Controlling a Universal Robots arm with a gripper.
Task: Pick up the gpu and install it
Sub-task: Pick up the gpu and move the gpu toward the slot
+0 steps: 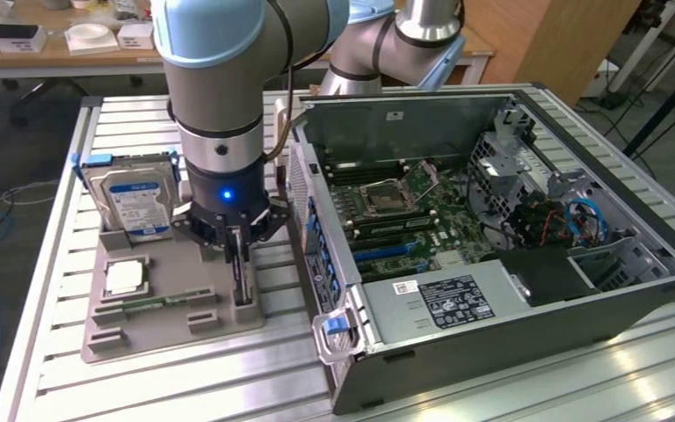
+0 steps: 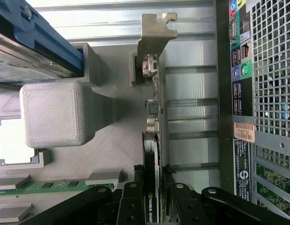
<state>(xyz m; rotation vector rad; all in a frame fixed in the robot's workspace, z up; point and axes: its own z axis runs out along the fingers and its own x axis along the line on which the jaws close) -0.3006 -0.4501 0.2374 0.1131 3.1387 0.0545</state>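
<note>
Here the tool (image 2: 153, 185) clamps the upright gpu (image 2: 156, 123) between its fingers.

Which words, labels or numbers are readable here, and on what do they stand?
"NVIDIA QUAD", cut off at the picture's edge: on the gpu.
Computer case sticker: printed code, too blurred to read.
Hard drive label: too small to read.
Power supply label: too small to read.

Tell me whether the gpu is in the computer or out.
Out: the gpu stands on edge in the grey holder beside the computer, gripper closed on it.
</note>
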